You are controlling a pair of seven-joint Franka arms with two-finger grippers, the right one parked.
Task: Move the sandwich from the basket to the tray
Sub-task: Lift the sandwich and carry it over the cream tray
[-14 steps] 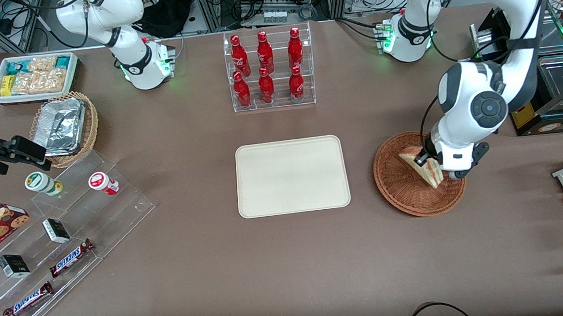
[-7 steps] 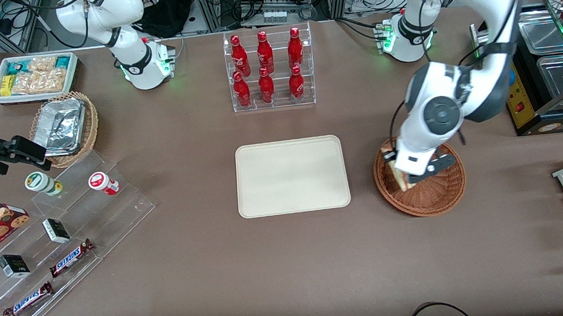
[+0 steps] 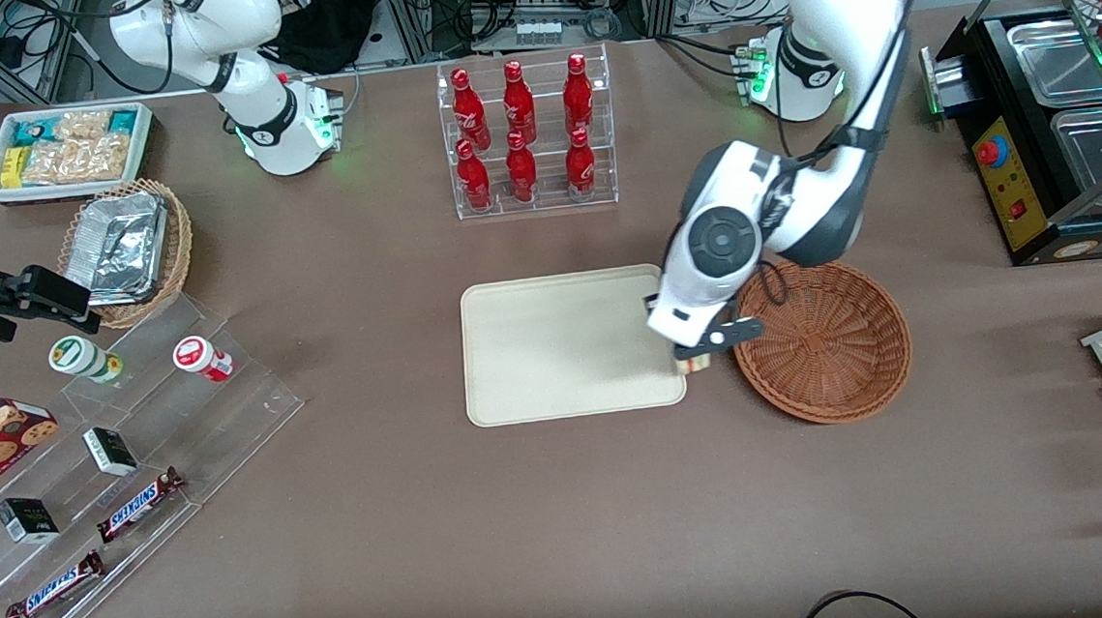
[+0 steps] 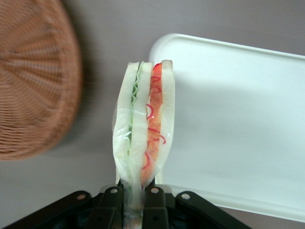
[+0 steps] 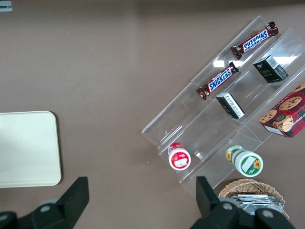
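The sandwich (image 4: 144,136) is held pinched between the closed fingers of the gripper (image 4: 135,193), hung above the edge of the tray (image 3: 534,349) nearest the basket (image 3: 825,343), which is seen just beside it.

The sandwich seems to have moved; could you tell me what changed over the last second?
The gripper, shut on the sandwich, carried it out of the basket toward the parked arm's end, now above the tray edge. Basket and tray stayed put.
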